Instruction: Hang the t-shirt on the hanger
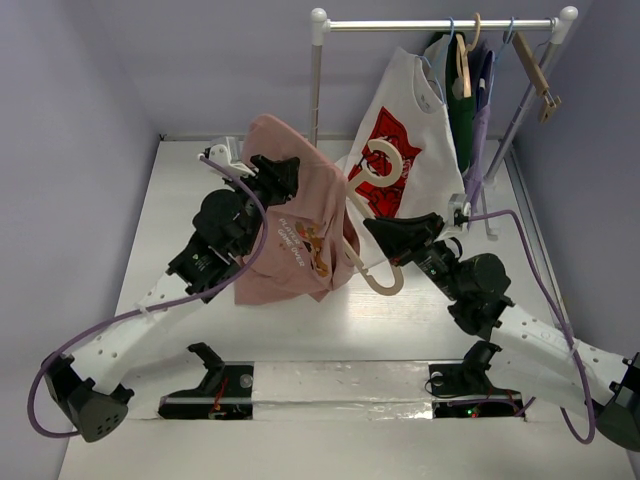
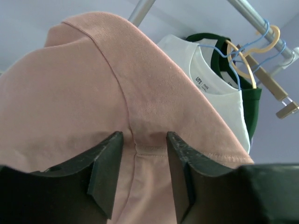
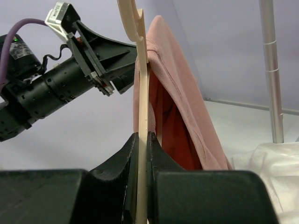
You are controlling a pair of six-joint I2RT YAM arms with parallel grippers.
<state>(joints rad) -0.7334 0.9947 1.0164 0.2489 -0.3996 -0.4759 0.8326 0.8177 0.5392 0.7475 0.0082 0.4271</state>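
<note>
My left tool [image 2: 144, 140]: closing on a seam fold of the t-shirt [image 1: 292, 150] | my right tool [image 3: 142, 137]: clamped on the hanger [image 3: 141, 93], held upright | t-shirt: lifted above the table [image 1: 330, 325], at 9 o'clock from my right tool, draped against the hanger.

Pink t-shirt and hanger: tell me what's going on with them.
The left gripper is closing on the pink t-shirt up off the table, with a seam of the fabric between its fingers. The right gripper is clamped on the cream hanger and holds it against the shirt. In the right wrist view the fabric drapes over one hanger arm, so the hanger looks partly fed in. The shirt is not yet fully on. A white t-shirt hangs on the rack behind.
</note>
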